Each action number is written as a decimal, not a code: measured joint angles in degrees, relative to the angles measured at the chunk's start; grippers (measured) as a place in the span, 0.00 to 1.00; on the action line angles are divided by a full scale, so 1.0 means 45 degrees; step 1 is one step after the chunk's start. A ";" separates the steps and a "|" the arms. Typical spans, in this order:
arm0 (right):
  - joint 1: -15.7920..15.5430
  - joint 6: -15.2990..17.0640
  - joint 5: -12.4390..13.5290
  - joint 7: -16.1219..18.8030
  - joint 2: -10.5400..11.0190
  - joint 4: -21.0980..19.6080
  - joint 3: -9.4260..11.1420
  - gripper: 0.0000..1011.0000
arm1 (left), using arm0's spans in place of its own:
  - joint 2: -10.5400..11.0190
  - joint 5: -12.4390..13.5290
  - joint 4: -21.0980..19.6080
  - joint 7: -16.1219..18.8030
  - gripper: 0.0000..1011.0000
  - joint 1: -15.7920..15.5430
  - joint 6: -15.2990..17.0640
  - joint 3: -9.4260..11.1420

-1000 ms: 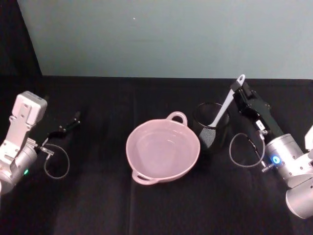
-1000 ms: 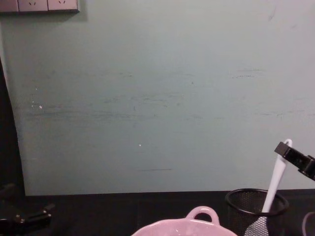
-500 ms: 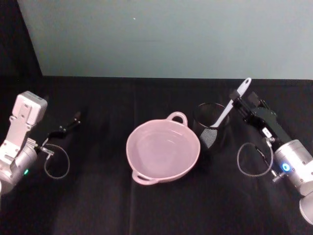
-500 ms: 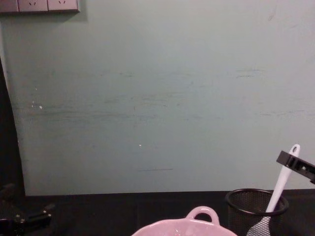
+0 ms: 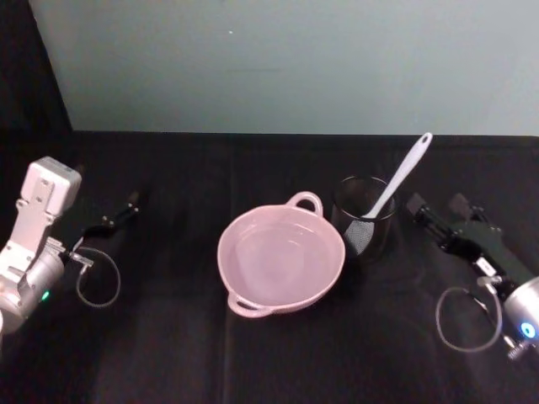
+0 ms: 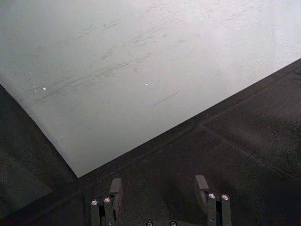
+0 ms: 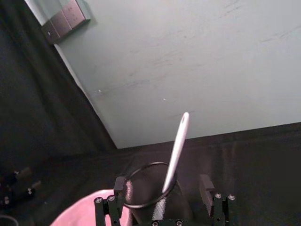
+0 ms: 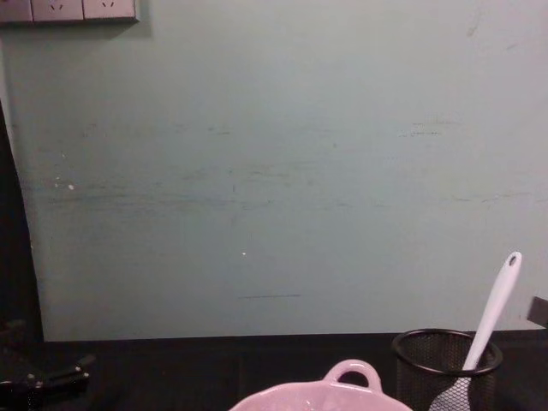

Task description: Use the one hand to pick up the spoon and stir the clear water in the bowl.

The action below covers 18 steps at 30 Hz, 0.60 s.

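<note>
The white spoon (image 5: pixel 402 175) stands blade-down in a black wire-mesh cup (image 5: pixel 364 224), its handle leaning up and to the right. Nothing holds it. The pale pink bowl (image 5: pixel 280 257) with clear water sits just left of the cup. My right gripper (image 5: pixel 436 206) is open, low over the table, to the right of the cup and apart from the spoon. In the right wrist view the spoon (image 7: pixel 176 149) rises from the cup (image 7: pixel 149 188) ahead of the open right gripper (image 7: pixel 162 186). My left gripper (image 5: pixel 114 217) is parked far left, and its wrist view shows the left gripper (image 6: pixel 158 187) open.
A black cloth covers the table (image 5: pixel 168 337), which ends at a pale green wall (image 5: pixel 295 59). Cable loops hang by each wrist, one on the left (image 5: pixel 97 282) and one on the right (image 5: pixel 467 320). Wall sockets (image 8: pixel 68 8) sit at the top left of the chest view.
My right gripper has drawn back from the spoon's handle tip, moving right and toward me. The spoon stays leaning in the mesh cup. The left arm has not moved.
</note>
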 joint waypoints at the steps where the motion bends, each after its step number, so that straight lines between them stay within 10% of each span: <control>1: -0.0262 0.0026 -0.0148 -0.0205 0.0153 -0.0309 0.0121 0.99 | 0.0000 0.0000 0.0001 0.0000 1.00 0.0001 0.0000 0.0001; 18: -0.1312 0.1037 -0.2915 -0.2274 0.1124 -0.1546 0.0915 0.99 | 0.0000 -0.0001 0.0000 0.0000 1.00 0.0001 0.0000 -0.0001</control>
